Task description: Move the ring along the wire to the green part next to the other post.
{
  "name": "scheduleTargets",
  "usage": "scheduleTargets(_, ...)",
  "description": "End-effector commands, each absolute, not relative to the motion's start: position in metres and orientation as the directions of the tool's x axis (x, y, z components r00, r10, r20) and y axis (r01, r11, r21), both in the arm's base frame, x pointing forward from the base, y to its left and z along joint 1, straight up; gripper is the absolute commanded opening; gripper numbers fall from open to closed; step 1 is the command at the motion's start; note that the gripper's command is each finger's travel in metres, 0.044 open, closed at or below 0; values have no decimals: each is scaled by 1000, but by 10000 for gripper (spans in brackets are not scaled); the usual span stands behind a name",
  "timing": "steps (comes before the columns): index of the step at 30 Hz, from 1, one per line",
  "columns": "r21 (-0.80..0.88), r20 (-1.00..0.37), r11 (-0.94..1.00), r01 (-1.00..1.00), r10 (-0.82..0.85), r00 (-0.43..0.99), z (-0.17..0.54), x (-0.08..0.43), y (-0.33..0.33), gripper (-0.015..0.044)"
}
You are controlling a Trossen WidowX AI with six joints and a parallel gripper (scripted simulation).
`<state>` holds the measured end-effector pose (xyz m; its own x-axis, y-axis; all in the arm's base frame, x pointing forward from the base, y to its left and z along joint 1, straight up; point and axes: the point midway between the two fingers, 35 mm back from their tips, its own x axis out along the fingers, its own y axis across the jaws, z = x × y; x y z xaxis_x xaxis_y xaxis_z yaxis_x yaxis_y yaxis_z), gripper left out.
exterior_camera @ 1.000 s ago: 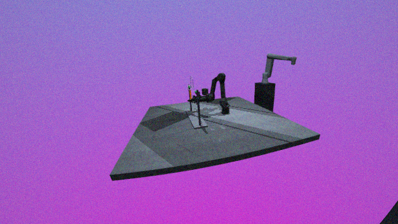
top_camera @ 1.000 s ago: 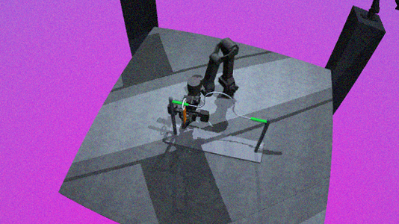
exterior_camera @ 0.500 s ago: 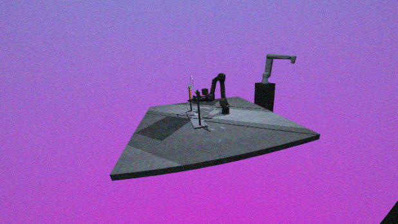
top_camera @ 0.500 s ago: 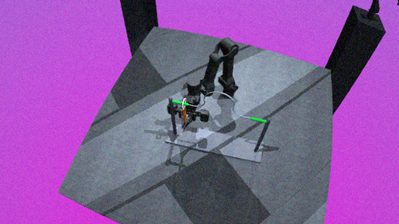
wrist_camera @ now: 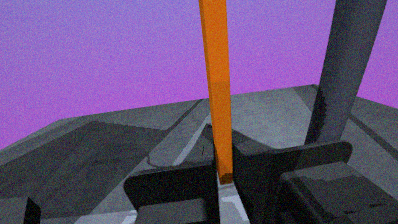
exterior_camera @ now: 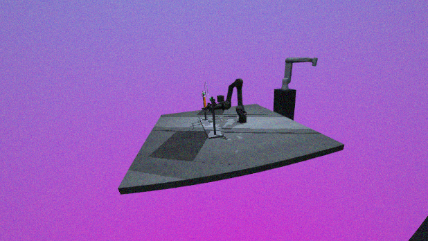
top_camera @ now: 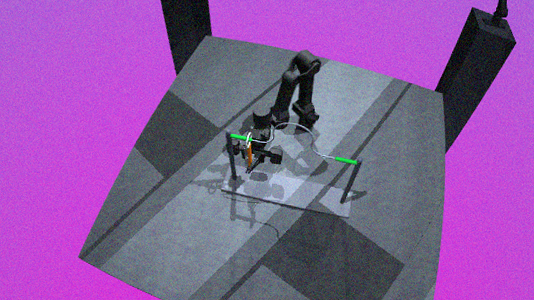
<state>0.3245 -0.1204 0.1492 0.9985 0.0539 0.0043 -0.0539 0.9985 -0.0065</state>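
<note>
Claw was clamped on the bottom end of the orange handle, which rose straight above it so the ring stayed threaded on the green wire.

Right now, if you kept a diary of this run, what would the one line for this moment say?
hand: shut on orange handle near its lower end | ring: on green part by the start post | far green part: not reached
</note>
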Motion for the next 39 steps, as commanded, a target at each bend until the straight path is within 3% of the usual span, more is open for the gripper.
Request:
scheduleTargets(1, -12, 13, 999, -53, 53, 999, 153, 323, -115, -150)
scheduleTargets(22, 37, 11, 998, -55, 55, 998, 153, 322, -88, -150)
scheduleTargets(39, 246, 12, 967, -58, 57, 998, 158, 320, -45, -150)
